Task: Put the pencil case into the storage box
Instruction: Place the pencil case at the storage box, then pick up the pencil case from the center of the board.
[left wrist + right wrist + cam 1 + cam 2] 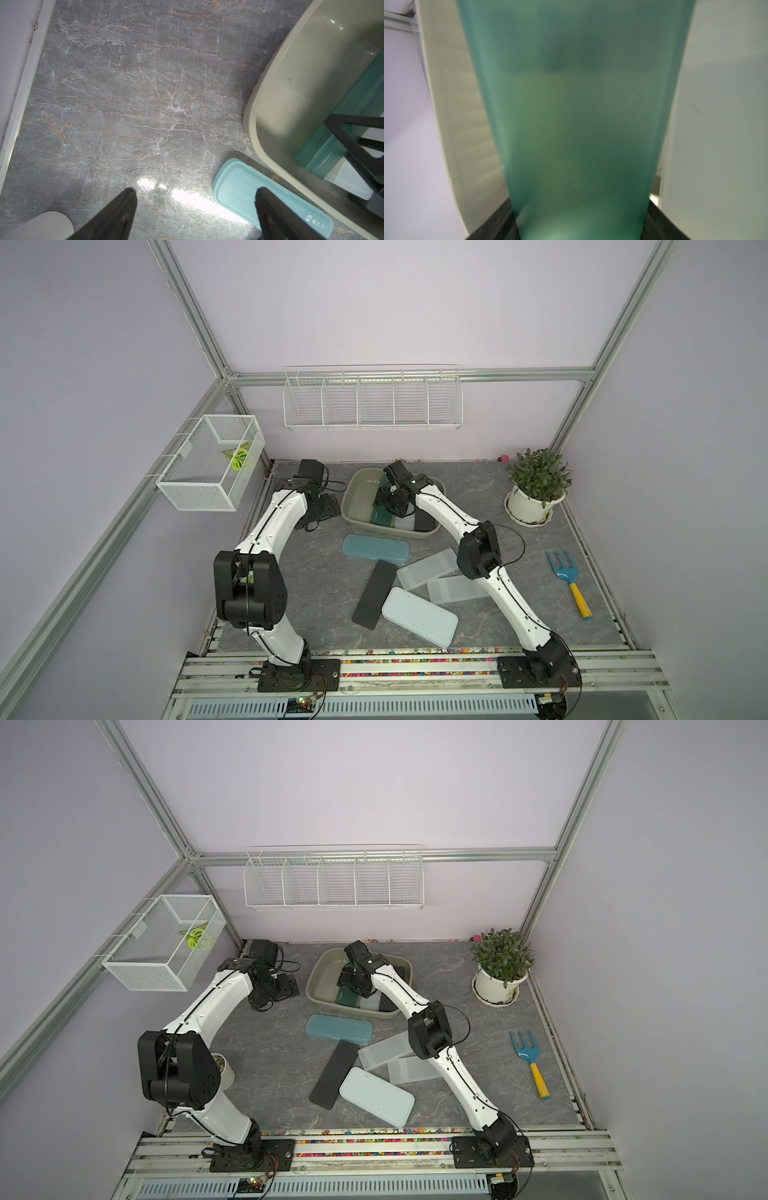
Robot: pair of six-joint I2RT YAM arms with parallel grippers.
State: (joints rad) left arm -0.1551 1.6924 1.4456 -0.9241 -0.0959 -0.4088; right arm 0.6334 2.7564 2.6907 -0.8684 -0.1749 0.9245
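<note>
Right gripper (388, 508) is down inside the storage box (347, 499) with the green pencil case (575, 124) between its jaws. Both fingers sit against the case's long sides, but you can't tell from the right wrist view whether they clamp it or only flank it. In the left wrist view the case looks low in the box, lying beside a white case (405, 523), with a dark case (427, 519) past that one, both inside too. I'd call the green one as good as delivered; what's left for it is to open up and lift clear of the box. Left gripper (195, 193) is spread wide and empty, hovering over bare table (316, 572) just outside the box wall. On the table, off the box's side that faces the arm bases, you have five more: the blue case (375, 549) nearest the box, then a black case (374, 593), a frosted case (428, 568), a second frosted case (455, 589) and a pale blue case (419, 616) farther out, some overlapping. If all of them count, that's three in and five to go.
</note>
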